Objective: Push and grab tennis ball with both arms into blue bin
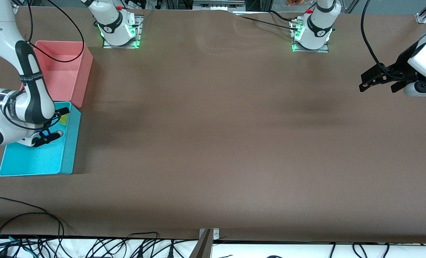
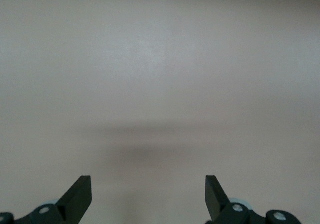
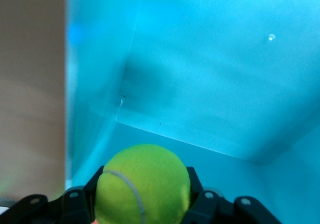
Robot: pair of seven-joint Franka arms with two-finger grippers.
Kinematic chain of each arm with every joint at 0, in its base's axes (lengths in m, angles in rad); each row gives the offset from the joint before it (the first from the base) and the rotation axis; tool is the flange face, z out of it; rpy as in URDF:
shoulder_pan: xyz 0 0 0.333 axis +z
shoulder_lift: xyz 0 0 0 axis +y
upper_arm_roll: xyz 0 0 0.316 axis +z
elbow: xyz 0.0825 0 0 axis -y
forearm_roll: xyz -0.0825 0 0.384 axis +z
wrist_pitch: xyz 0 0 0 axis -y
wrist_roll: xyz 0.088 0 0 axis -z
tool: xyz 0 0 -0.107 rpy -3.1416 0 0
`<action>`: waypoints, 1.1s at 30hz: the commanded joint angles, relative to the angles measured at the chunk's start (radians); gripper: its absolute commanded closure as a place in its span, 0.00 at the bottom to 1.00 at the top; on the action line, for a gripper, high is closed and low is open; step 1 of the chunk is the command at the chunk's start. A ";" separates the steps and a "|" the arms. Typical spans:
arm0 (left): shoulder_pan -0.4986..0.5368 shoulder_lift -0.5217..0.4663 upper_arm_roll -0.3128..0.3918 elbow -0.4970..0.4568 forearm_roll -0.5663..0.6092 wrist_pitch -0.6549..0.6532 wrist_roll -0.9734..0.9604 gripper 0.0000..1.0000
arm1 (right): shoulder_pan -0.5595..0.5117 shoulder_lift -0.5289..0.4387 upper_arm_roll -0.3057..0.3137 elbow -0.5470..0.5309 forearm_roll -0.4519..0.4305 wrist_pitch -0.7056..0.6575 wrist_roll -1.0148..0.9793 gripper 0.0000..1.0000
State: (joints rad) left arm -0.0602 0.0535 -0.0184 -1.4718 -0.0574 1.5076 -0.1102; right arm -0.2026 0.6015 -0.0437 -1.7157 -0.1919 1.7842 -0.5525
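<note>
A brown table [image 1: 213, 143] is seen from above. At the middle left of the frame, a blue bin [image 1: 67, 154] is set at the right arm's end of the table, and a pink-red bin [image 1: 82, 75] is placed just beside it, higher in the frame.

The right gripper [image 1: 51, 130] is held over the blue bin's interior. In the right wrist view, the tennis ball [image 3: 143, 185] is seen at the bottom centre, between the black fingers [image 3: 196, 188], which are open on either side of it, above the blue bin's floor [image 3: 210, 84]. In the front view only a sliver of the tennis ball [image 1: 64, 118] is shown beside the arm.

At the upper right of the frame, the left gripper [image 1: 363, 81] is held waiting above bare table. Its fingers [image 2: 77, 196] are spread wide apart, and nothing is held between them.
</note>
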 commanded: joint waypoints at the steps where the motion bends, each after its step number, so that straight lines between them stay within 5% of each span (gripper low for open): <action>1: 0.003 0.017 -0.005 0.036 -0.007 -0.012 -0.009 0.00 | -0.011 0.014 0.008 0.057 0.022 -0.029 -0.020 0.00; 19: 0.003 0.017 -0.006 0.036 -0.007 -0.010 -0.009 0.00 | 0.072 -0.002 0.018 0.402 0.022 -0.428 -0.001 0.00; 33: 0.003 0.017 -0.006 0.036 -0.007 -0.012 -0.009 0.00 | 0.137 -0.034 0.019 0.611 0.160 -0.424 0.036 0.00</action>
State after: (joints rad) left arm -0.0603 0.0535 -0.0194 -1.4717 -0.0574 1.5076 -0.1102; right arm -0.0554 0.5613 -0.0221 -1.1886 -0.1010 1.3629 -0.5109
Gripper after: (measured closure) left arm 0.000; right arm 0.000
